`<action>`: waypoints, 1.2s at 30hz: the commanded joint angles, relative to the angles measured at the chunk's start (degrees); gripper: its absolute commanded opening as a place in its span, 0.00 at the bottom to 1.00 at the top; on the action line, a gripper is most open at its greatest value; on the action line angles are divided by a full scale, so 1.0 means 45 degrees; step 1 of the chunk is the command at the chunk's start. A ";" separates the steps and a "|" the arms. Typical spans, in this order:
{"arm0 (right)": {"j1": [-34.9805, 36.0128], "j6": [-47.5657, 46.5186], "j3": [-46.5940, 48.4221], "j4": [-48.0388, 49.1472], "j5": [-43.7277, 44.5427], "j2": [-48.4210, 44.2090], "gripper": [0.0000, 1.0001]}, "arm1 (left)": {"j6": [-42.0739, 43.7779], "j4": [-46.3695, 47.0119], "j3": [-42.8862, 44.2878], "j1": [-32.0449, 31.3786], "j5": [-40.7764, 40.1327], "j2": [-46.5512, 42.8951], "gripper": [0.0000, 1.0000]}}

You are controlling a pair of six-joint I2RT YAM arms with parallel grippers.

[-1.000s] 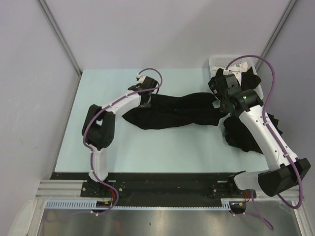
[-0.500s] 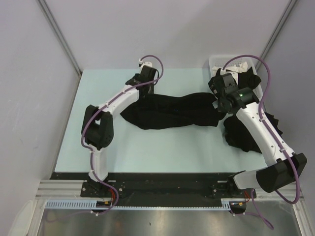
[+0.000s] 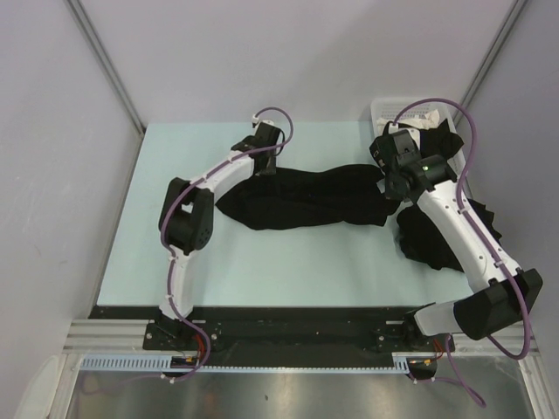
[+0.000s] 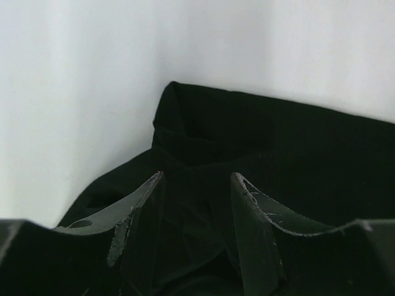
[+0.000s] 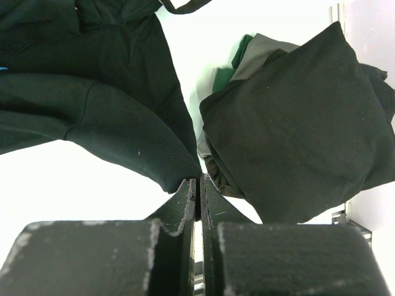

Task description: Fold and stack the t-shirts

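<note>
Soft, light t-shirt (image 3: pixel 306 202) lies bunched on the worktop (image 3: pixel 262 262) between both tools; right tool (image 5: pixel 198 180) pinches the corner at its tips, left tool (image 4: pixel 197 176) hangs spread over a hem, probably the best hold

White basket (image 3: pixel 382 111), pale-green table (image 3: pixel 175 236)

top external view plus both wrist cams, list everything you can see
spread t-shirt: 1, black, stretched across the table's middle between the grippers
pile of clothes: 1, black on top, grey and green showing beneath, right side of the table
basket: 1, white, far right corner
table: 1, pale blue-green, under everything
left gripper: 1, black fingers, open, astride the spread t-shirt's left end
right gripper: 1, black fingers, shut on the spread t-shirt's right edge
</note>
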 commanded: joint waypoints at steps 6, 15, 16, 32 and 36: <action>-0.0099 -0.0025 -0.0104 0.0414 -0.0062 0.0168 0.00 | -0.0458 0.0067 0.0441 0.0020 0.0943 0.0011 0.49; -0.0216 -0.0181 -0.0319 0.0473 -0.0121 -0.0027 0.00 | -0.0536 -0.0245 0.0558 0.0000 0.1119 0.0519 0.31; -0.0236 -0.0200 -0.0319 0.0473 -0.0159 -0.0027 0.00 | -0.0536 -0.0284 0.0577 0.0000 0.1138 0.0558 0.31; -0.0275 -0.0181 -0.0241 0.0609 -0.0238 -0.0125 0.00 | -0.0088 -0.0324 0.0324 -0.0058 0.0827 0.0248 0.00; -0.0256 -0.0337 -0.0124 0.0999 -0.0160 -0.0106 0.00 | 0.0381 -0.0361 0.0479 -0.0059 0.0456 -0.0902 0.00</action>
